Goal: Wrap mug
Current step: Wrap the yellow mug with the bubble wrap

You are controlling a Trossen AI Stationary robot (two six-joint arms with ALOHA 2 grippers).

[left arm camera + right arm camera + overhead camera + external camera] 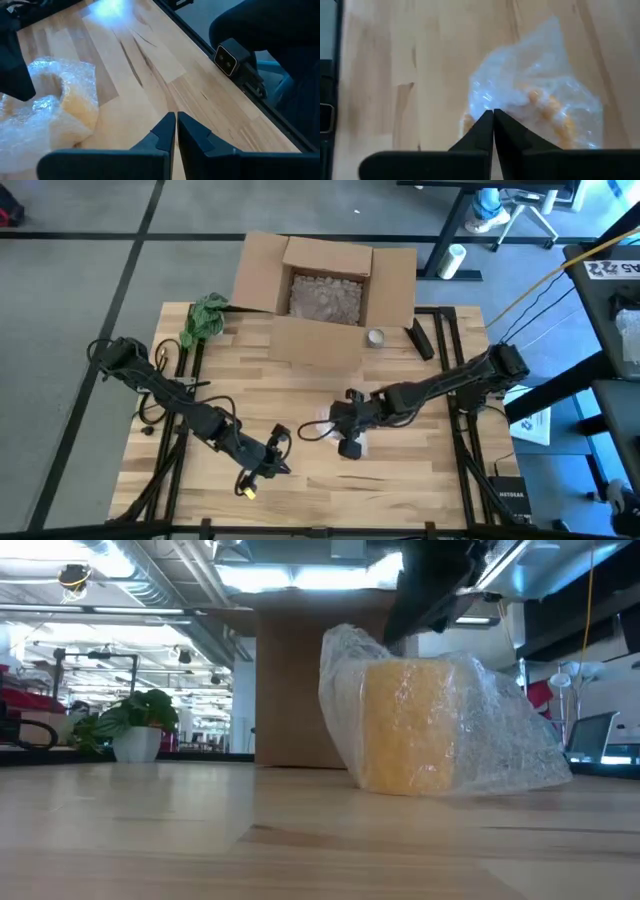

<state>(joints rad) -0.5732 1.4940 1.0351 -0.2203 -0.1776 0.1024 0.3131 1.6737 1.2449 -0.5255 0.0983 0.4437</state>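
The yellow mug (pixel 412 725) stood upright on the wooden surface (pixel 200 840), already swathed in clear bubble wrap (pixel 500 740), just in front of the open cardboard box (pixel 325 290). The wrap bunched loosely over the top and trailed out to one side of the mug, so the covering looked mostly done but not tidy.

The right gripper (pixel 493 117) hung directly over the mug, its jaws pressed together. Whether any film sat between the tips, the right wrist view did not settle; they looked empty. The left gripper (pixel 176 122) hovered to the left of the mug, jaws likewise pressed together and holding nothing, with the wrapped bundle ahead of it.

By my reading, this was the closing stage of the wrap: the sheet was around the mug and the loose tail wanted folding in. The next move seemed to call for one arm to steady the bundle from above while the other opened, caught the trailing edge and tucked it against the mug without tipping it over.

Beside the box stood a green potted plant, untouched.
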